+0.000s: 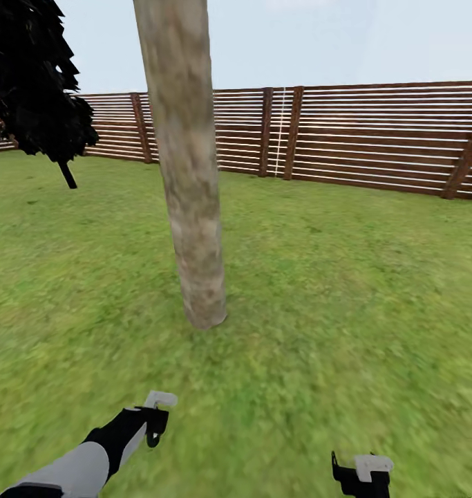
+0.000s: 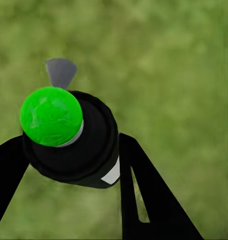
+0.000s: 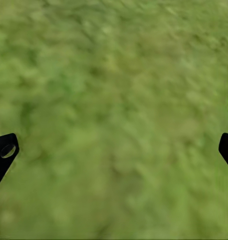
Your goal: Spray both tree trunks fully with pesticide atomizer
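The pesticide atomizer (image 2: pixel 91 150), a black bottle with a bright green cap (image 2: pixel 51 116) and a small grey nozzle (image 2: pixel 60 71), sits between the two black fingers of my left gripper (image 2: pixel 68 162), which is shut on it over the grass. In the head view my left gripper (image 1: pixel 155 417) hangs low at the left, a good way in front of a thick pale mottled tree trunk (image 1: pixel 189 180) rising from the lawn. My right gripper (image 1: pixel 363 474) is at the lower right, open, with only grass between its fingers (image 3: pixel 3 152).
A brown slatted fence (image 1: pixel 374 135) runs along the back of the lawn. A near-black cypress (image 1: pixel 35 83) stands at the far left. Open grass (image 1: pixel 346 297) spreads on all sides of the trunk.
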### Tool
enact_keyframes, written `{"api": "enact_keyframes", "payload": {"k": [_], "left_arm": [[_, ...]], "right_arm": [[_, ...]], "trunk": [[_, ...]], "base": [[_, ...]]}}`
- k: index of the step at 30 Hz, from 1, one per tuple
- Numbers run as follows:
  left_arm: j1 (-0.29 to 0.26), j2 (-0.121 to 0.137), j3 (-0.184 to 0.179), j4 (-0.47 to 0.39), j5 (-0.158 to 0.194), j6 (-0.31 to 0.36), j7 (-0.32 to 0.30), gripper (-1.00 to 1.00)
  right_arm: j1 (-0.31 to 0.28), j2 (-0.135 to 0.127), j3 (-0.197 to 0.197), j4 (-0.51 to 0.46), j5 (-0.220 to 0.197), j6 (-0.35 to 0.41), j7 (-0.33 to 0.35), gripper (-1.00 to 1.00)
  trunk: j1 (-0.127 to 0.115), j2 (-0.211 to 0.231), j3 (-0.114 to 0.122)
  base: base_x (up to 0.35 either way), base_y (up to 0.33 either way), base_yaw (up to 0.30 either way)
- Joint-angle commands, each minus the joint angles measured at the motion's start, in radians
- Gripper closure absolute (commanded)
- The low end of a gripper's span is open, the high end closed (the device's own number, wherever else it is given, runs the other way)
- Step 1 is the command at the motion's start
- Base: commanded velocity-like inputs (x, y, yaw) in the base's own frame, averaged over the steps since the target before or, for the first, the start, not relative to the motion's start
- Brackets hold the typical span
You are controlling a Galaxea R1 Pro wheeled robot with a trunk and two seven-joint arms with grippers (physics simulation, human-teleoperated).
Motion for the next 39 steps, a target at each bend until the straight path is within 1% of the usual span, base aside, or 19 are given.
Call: {"api": "enact_keyframes", "payload": {"k": [1, 6, 11, 12, 14, 16, 17, 18, 20, 21, 22, 24, 27, 28, 30, 32, 34, 36, 39], "left_arm": [[0.0, 0.0, 0.0, -0.021, 0.0, 0.012, 0.0, 1.0], [0.007, -0.007, 0.002, -0.185, 0.006, 0.154, -0.002, 1.0], [0.001, 0.024, 0.005, -0.223, 0.005, 0.173, -0.007, 1.0], [0.002, 0.02, 0.003, -0.225, 0.005, 0.173, -0.006, 1.0], [0.001, -0.008, 0.001, -0.228, 0.004, 0.173, -0.005, 1.0], [0.001, -0.074, -0.001, -0.275, 0.0, 0.173, -0.002, 1.0], [0.002, -0.062, 0.003, -0.308, -0.002, 0.175, -0.002, 1.0], [0.002, 0.014, 0.007, -0.355, 0.008, 0.232, -0.007, 1.0], [0.006, 0.047, 0.007, -0.391, 0.014, 0.274, -0.008, 1.0], [0.009, 0.051, 0.004, -0.406, 0.013, 0.286, -0.008, 1.0], [0.012, 0.042, 0.0, -0.417, 0.012, 0.295, -0.007, 1.0], [0.009, -0.016, -0.01, -0.423, 0.011, 0.301, -0.007, 1.0], [-0.003, -0.081, -0.013, -0.427, 0.011, 0.305, -0.007, 1.0], [-0.017, -0.087, -0.013, -0.436, 0.012, 0.321, -0.008, 1.0], [-0.038, -0.068, -0.009, -0.484, 0.015, 0.407, -0.012, 1.0], [-0.042, -0.009, -0.007, -0.555, 0.018, 0.456, -0.045, 1.0], [-0.039, 0.036, -0.009, -0.582, 0.016, 0.476, -0.101, 1.0], [-0.035, 0.044, -0.014, -0.601, 0.011, 0.481, -0.125, 1.0], [-0.041, 0.016, -0.04, -0.648, 0.008, 0.494, -0.135, 1.0]], "right_arm": [[0.0, -0.001, -0.001, 0.0, -0.001, 0.0, 0.036, -1.0], [0.0, -0.001, -0.002, 0.0, 0.0, 0.0, 0.07, -1.0], [0.0, -0.001, -0.003, 0.0, 0.0, 0.0, 0.071, -1.0], [0.0, -0.001, -0.003, 0.0, 0.0, 0.0, 0.071, -1.0], [0.0, -0.001, -0.003, 0.0, 0.0, 0.0, 0.071, -1.0], [0.0, -0.001, -0.002, 0.0, 0.0, 0.0, 0.071, -1.0], [0.0, -0.001, -0.002, 0.0, 0.0, 0.0, 0.071, -1.0], [0.0, -0.001, -0.002, 0.0, 0.0, 0.0, 0.071, -1.0], [0.0, -0.001, -0.003, 0.0, 0.0, 0.0, 0.071, -1.0], [0.0, -0.001, -0.003, 0.0, 0.0, 0.0, 0.071, -1.0], [0.0, -0.001, -0.002, 0.0, 0.0, 0.0, 0.071, -1.0], [0.0, -0.001, -0.002, 0.0, 0.0, 0.0, 0.071, -1.0], [0.0, -0.001, -0.002, 0.0, 0.0, 0.0, 0.071, -1.0], [0.0, -0.001, -0.002, 0.0, 0.0, 0.0, 0.071, -1.0], [0.0, -0.001, -0.003, 0.0, 0.0, 0.0, 0.07, -1.0], [0.0, -0.002, -0.003, -0.001, 0.0, 0.0, 0.071, -1.0], [0.0, -0.002, -0.003, 0.0, 0.0, 0.0, 0.071, -1.0], [0.0, -0.002, -0.003, 0.0, 0.0, 0.0, 0.071, -1.0], [0.0, -0.002, -0.003, -0.001, 0.0, 0.0, 0.071, -1.0]], "trunk": [[0.0, 0.0, 0.0], [0.0, 0.0, 0.0], [0.0, 0.0, 0.0], [0.0, 0.0, 0.0], [0.0, 0.0, 0.0], [0.0, 0.0, 0.0], [0.0, 0.0, 0.0], [0.0, 0.0, 0.0], [0.0, 0.0, 0.0], [0.0, 0.0, 0.0], [0.0, 0.0, 0.0], [0.0, 0.0, 0.0], [0.0, 0.0, 0.0], [0.0, 0.0, 0.0], [0.0, 0.0, 0.0], [0.0, 0.0, 0.0], [0.0, 0.0, 0.0], [0.0, 0.0, 0.0], [0.0, 0.0, 0.0]], "base": [[0.26, -0.227, -0.136], [0.303, -0.138, -0.027], [0.337, -0.009, -0.001], [0.339, -0.001, 0.0], [0.338, -0.046, 0.0], [0.19, -0.046, 0.0], [0.015, -0.004, 0.0], [0.003, -0.001, 0.0], [0.002, 0.0, 0.0], [0.0, 0.0, 0.0], [0.0, 0.0, 0.0], [0.0, 0.0, 0.003], [0.0, 0.0, 0.141], [0.0, 0.0, 0.255], [0.0, 0.0, 0.117], [0.0, 0.0, 0.025], [0.0, 0.0, 0.006], [-0.003, 0.0, 0.002], [-0.268, 0.0, 0.0]]}}
